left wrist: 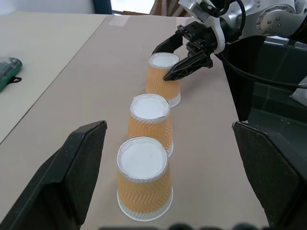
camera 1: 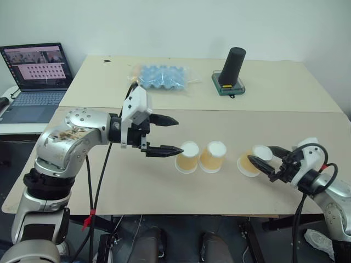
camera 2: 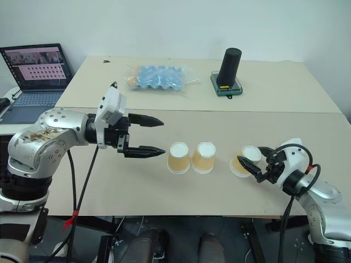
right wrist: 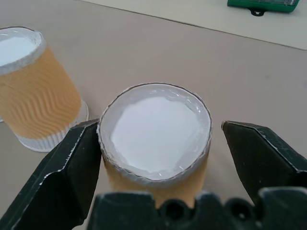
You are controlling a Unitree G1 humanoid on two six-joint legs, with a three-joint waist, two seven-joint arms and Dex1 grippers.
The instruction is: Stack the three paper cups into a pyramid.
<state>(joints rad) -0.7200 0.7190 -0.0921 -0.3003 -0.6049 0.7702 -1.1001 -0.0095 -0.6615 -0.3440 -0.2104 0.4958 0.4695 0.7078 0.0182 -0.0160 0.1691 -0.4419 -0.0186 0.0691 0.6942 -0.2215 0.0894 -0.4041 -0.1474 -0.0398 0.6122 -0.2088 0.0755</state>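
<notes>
Orange-tan paper cups, three of them, stand upside down in a row near the table's front edge, each with its white base up, its wide rim flat on the surface and its long axis vertical. None is stacked; no pyramid is built. The left cup (camera 1: 187,157) and the middle cup (camera 1: 213,156) stand just beside each other; the right cup (camera 1: 252,160) stands apart from them, toward the table's right edge.

My right gripper (camera 1: 266,159) is at the right cup, fingers spread apart with one on each side of the cup's upper wall. In the right wrist view one finger (right wrist: 72,163) appears to touch the cup (right wrist: 156,139), while a gap separates the other from it. The cup is not lifted; its rim sits on the table.

My left gripper (camera 1: 171,135) hangs above the table just left of the left cup, pointing along the row, fingers wide apart and holding nothing.

Surface: pale beige table (camera 1: 164,192), with a seam running across it behind the cups. On the far section lie a clear bag of blue items (camera 1: 163,77) and a tall black cylinder (camera 1: 232,67) standing on a green base (camera 1: 228,85). An open laptop (camera 1: 35,76) sits on a separate surface off the far left corner. White wall behind.
</notes>
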